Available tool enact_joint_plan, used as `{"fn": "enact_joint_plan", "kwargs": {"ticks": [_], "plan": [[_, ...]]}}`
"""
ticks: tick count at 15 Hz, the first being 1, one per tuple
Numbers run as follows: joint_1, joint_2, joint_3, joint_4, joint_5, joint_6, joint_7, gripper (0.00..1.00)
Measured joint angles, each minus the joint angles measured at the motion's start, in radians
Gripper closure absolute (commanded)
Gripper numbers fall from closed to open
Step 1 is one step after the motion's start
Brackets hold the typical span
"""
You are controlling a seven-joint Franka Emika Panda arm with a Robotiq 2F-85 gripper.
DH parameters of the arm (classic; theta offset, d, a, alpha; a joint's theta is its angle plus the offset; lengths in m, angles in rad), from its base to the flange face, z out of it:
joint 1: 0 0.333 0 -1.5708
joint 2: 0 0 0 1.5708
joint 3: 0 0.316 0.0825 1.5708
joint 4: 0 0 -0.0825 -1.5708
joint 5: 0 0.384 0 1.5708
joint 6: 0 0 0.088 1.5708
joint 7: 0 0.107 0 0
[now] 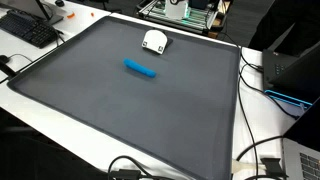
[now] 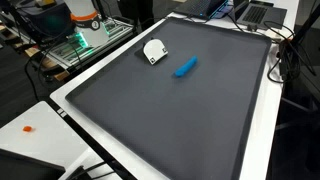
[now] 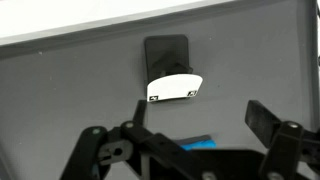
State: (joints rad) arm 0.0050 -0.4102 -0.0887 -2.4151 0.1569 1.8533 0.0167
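Observation:
My gripper (image 3: 203, 116) shows only in the wrist view. It is open and empty, high above a dark grey mat (image 3: 60, 90). A blue cylindrical marker-like object (image 3: 198, 144) lies on the mat below the jaws, partly hidden by the gripper body. It also shows in both exterior views (image 1: 140, 68) (image 2: 185, 67). A white rounded object (image 3: 172, 88) with small black marks lies just beyond it, also seen in both exterior views (image 1: 154, 41) (image 2: 154, 50). The base of the arm is in view at the top left of the second exterior view.
The mat (image 1: 120, 110) (image 2: 170, 120) covers a white table. A keyboard (image 1: 28, 28) lies at one corner. A wire rack with electronics (image 2: 85, 40) stands beside the table. Black cables (image 1: 262, 150) and a laptop (image 2: 255, 12) sit along the edges.

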Motion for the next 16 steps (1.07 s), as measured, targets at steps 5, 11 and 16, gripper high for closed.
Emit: {"fn": "enact_joint_plan", "kwargs": {"ticks": [5,11,16], "plan": [[0.0,0.0,0.0,0.0,0.0,0.0,0.0,0.0],[-0.004,0.031,0.052,-0.032,0.091,0.127,0.183,0.0],[-0.002,0.08,0.133,-0.121,0.214,0.358,0.416,0.0]]}}
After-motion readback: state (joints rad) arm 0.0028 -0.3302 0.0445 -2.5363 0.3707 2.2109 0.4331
